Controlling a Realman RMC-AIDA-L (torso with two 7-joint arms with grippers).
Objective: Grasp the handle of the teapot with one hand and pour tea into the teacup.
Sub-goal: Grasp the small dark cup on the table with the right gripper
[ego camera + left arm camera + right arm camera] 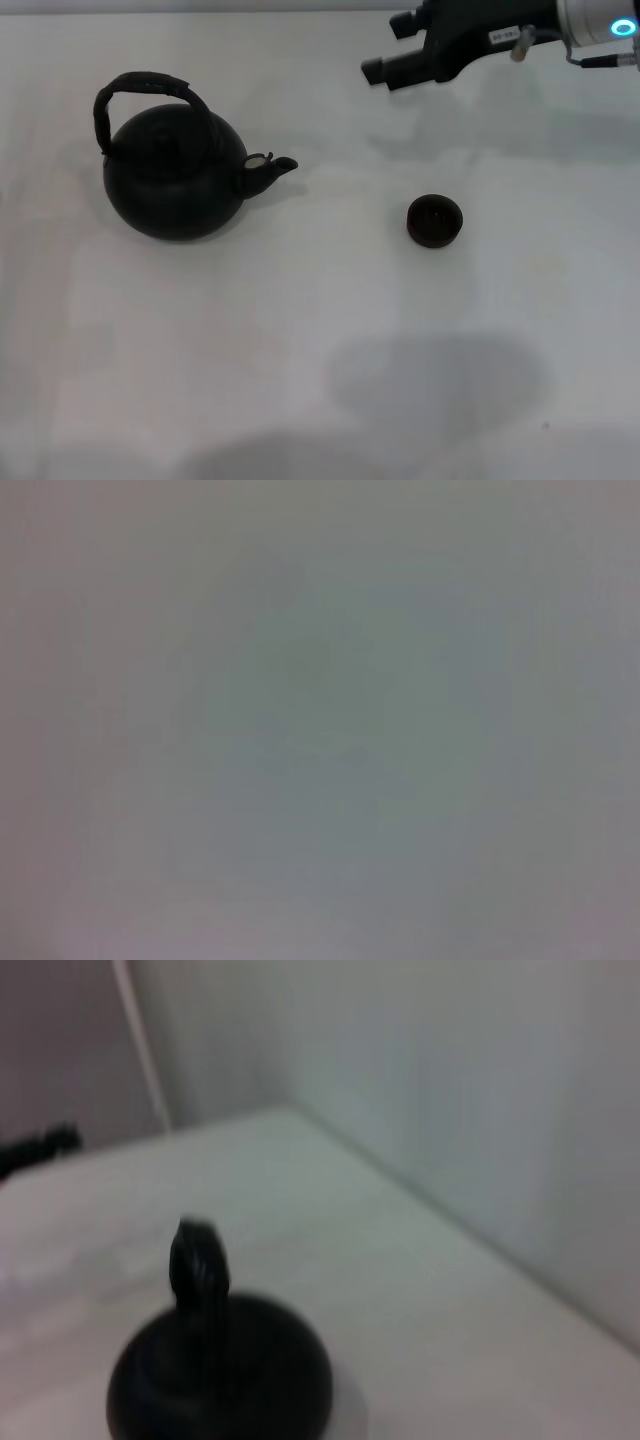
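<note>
The matte black teapot [175,180] stands on the white table at the left, its stubby spout [272,170] pointing right toward the teacup. Its dark wrapped handle [145,88] arches upright over the top. The small dark teacup [434,220] stands to the right of the teapot, well apart from it. My right gripper [385,68] hovers at the far right, above and beyond the teacup, fingers pointing left, holding nothing. The right wrist view shows the teapot [220,1375] with its handle [200,1265] edge-on. My left gripper is out of view.
The white table [300,350] spreads around both objects. A wall and corner [290,1100] stand beyond the table's far edge in the right wrist view. The left wrist view shows only a blank grey surface.
</note>
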